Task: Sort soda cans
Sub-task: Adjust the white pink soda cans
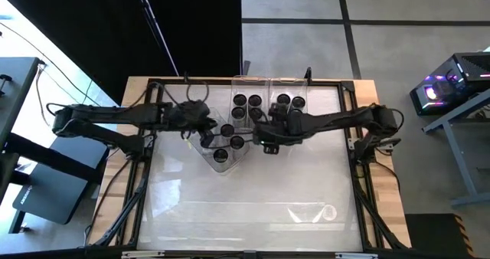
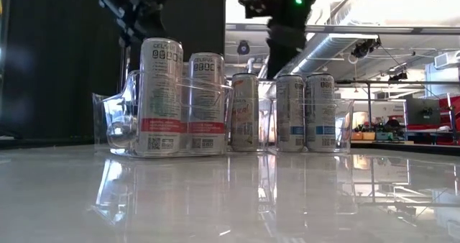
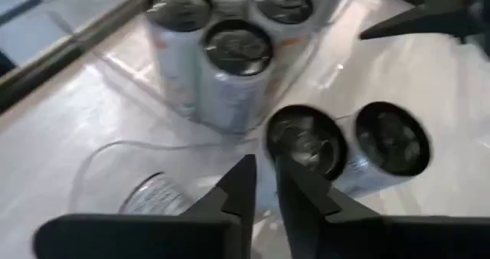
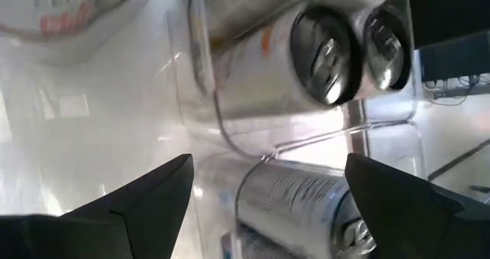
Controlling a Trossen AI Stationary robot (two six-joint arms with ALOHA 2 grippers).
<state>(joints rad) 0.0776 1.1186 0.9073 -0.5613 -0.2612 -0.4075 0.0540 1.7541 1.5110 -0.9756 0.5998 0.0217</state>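
Observation:
Several soda cans stand upright in clear bins at the far middle of the table: some in the left bin (image 1: 246, 106), some in the right bin (image 1: 291, 100), and some in a slanted bin (image 1: 222, 148) nearer the front. My left gripper (image 1: 205, 129) (image 3: 264, 184) hovers above the slanted bin's cans (image 3: 306, 140), its fingers only a narrow gap apart with nothing between them. My right gripper (image 1: 264, 136) (image 4: 268, 186) is wide open and slants down. A can (image 4: 298, 205) shows beyond the gap between its fingers, untouched.
In the low view the cans (image 2: 161, 92) (image 2: 290, 112) stand in a row inside the clear bin walls. Only reflections show near the front right. Dark frame rails (image 1: 360, 175) run along the table's sides. The glossy near half of the table (image 1: 230, 205) offers room.

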